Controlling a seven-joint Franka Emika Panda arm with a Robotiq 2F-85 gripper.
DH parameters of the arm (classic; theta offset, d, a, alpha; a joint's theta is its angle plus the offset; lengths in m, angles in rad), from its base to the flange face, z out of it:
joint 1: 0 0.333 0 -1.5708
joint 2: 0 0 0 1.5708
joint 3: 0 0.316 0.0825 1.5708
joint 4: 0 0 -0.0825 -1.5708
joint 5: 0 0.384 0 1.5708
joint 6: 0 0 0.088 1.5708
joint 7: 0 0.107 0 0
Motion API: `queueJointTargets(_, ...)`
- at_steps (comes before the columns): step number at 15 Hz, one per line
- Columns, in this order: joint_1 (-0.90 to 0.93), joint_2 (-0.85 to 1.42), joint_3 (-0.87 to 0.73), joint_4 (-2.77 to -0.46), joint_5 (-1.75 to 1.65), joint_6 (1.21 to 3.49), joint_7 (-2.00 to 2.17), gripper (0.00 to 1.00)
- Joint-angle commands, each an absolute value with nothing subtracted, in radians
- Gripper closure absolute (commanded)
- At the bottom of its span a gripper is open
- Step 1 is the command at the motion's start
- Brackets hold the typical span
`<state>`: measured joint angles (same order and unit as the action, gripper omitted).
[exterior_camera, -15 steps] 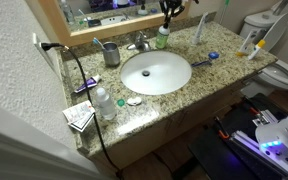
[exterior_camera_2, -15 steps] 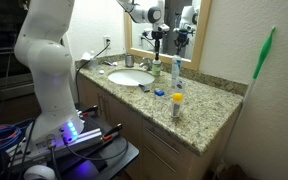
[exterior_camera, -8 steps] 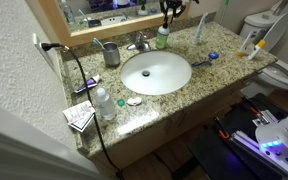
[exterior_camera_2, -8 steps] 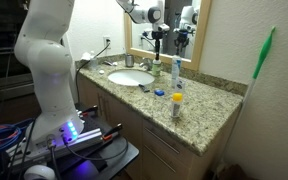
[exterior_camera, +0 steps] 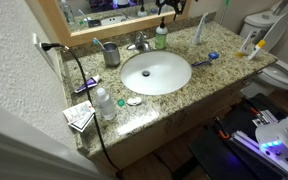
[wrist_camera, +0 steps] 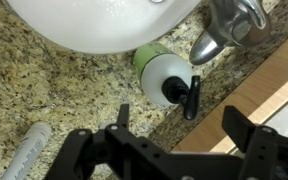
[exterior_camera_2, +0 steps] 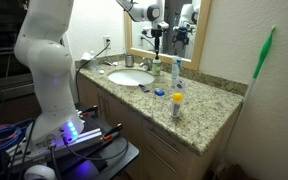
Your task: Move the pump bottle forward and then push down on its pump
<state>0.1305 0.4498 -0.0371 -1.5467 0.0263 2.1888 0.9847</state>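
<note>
An exterior view looked steeply down on the sink (exterior_camera: 156,72); an exterior view, farther off, sighted along the counter (exterior_camera_2: 199,115) to it. My wrist view looked down close on the pump bottle (wrist_camera: 164,75), faucet (wrist_camera: 229,22) at one o'clock.

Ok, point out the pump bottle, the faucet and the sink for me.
pump bottle (wrist_camera: 164,76), wrist view, on its black pump top
faucet (wrist_camera: 229,22), wrist view, on the chrome body
sink (exterior_camera: 152,76), in an exterior view, on the bare white basin

The arm (exterior_camera_2: 46,50) was built of bulky, rounded segments in smooth white shells. Its base (exterior_camera_2: 72,130) glowed blue-violet, and the tool (exterior_camera_2: 156,38) at the far end was black, with slim dark fingers (wrist_camera: 122,113).
</note>
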Motion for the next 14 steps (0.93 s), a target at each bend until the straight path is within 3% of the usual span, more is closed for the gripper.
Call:
queueJointTargets(1, 0.132, 0.45, -0.036, -1.541, 0.027, 2.187, 0.984, 0.01)
queueJointTargets(3, 0.133, 0.45, -0.034, -1.539, 0.027, 2.189, 0.984, 0.0)
queueJointTargets(4, 0.133, 0.453, -0.034, -1.539, 0.027, 2.191, 0.984, 0.25)
queueJointTargets(5, 0.133, 0.454, -0.034, -1.54, 0.027, 2.193, 0.984, 0.26)
queueJointTargets(14, 0.137, 0.457, -0.035, -1.541, 0.022, 2.194, 0.984, 0.89)
